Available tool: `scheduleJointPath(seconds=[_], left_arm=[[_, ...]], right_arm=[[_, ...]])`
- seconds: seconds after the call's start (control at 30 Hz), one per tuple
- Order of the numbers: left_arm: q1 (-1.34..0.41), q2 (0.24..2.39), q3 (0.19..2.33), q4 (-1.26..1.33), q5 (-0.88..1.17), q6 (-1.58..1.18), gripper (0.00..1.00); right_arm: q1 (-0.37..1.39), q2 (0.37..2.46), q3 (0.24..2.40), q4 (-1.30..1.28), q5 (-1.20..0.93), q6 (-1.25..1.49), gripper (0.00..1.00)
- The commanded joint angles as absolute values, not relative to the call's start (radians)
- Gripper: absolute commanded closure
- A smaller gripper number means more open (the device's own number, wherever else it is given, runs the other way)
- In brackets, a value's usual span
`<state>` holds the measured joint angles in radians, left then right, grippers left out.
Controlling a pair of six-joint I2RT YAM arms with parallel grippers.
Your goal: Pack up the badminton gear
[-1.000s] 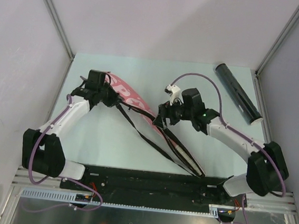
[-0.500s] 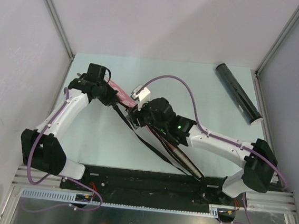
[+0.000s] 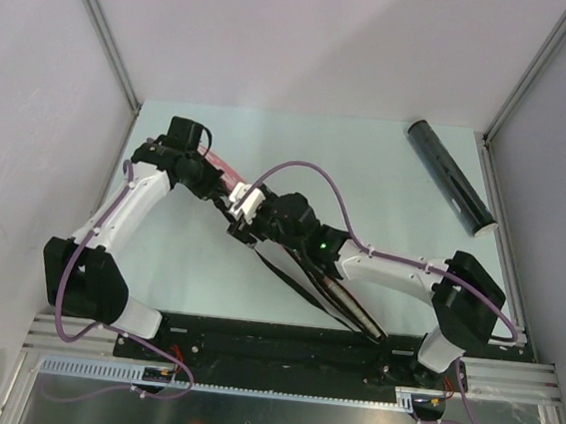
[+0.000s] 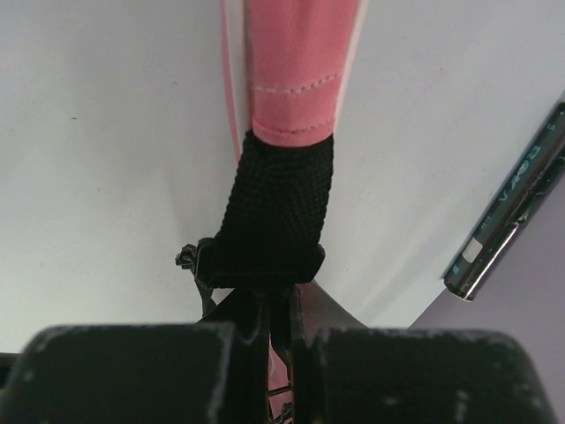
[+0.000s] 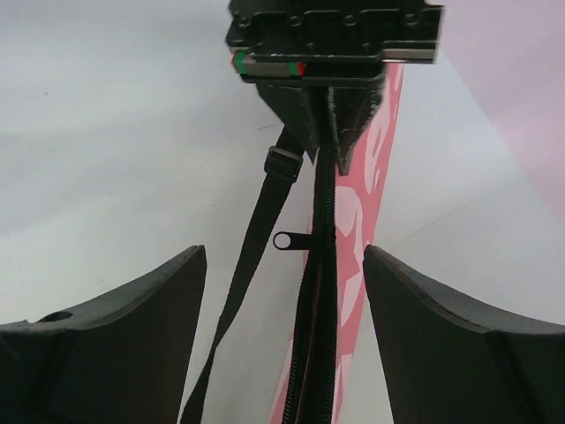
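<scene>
The pink racket cover (image 3: 228,179) lies diagonally on the table, mostly under my arms, and its black strap (image 3: 292,278) trails beside it. The racket's handle (image 3: 356,304) sticks out at the cover's near end; its frame is hidden. My left gripper (image 3: 204,176) is shut on the cover's far end, at the black webbing loop (image 4: 278,212). My right gripper (image 3: 247,211) is open and straddles the cover's black zipper edge (image 5: 320,291), close to the left gripper. The zipper pull (image 5: 291,240) lies between its fingers. The black tube (image 3: 450,178) lies at the far right. No shuttlecocks show.
The tube also shows in the left wrist view (image 4: 512,221), by the right wall. Enclosure walls and metal posts (image 3: 100,24) border the table on three sides. The arm bases sit on a black rail (image 3: 271,341) at the near edge.
My right gripper has moved left along the cover, from its middle up to just beside the left gripper. The left gripper has shifted slightly and still holds the cover's end.
</scene>
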<state>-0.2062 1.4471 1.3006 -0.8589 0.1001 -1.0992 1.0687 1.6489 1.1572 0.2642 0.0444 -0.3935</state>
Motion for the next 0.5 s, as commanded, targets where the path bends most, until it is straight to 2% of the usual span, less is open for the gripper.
scheduleJointPath(seconds=[0.0, 0.07, 0.1, 0.23, 0.33, 0.47], left_arm=[[-0.210, 1.463, 1.348, -0.887, 0.138, -1.118, 1.00], [-0.210, 1.466, 1.348, -0.887, 0.130, -1.120, 0.99], [-0.212, 1.466, 1.350, -0.887, 0.126, -1.121, 0.99], [-0.212, 1.470, 1.342, -0.887, 0.158, -1.138, 1.00], [-0.212, 1.473, 1.335, -0.887, 0.189, -1.161, 1.00], [-0.206, 1.462, 1.322, -0.887, 0.206, -1.184, 1.00]], right_arm=[[0.993, 1.566, 1.204, 0.295, 0.016, -0.108, 0.23], [0.956, 1.529, 1.215, 0.204, -0.137, 0.062, 0.22], [0.947, 1.520, 1.215, 0.174, -0.150, 0.225, 0.21], [0.960, 1.525, 1.213, 0.094, -0.242, 0.549, 0.24], [0.980, 1.539, 1.209, 0.124, -0.204, 0.732, 0.26], [0.985, 1.532, 1.132, 0.227, -0.115, 0.896, 0.36]])
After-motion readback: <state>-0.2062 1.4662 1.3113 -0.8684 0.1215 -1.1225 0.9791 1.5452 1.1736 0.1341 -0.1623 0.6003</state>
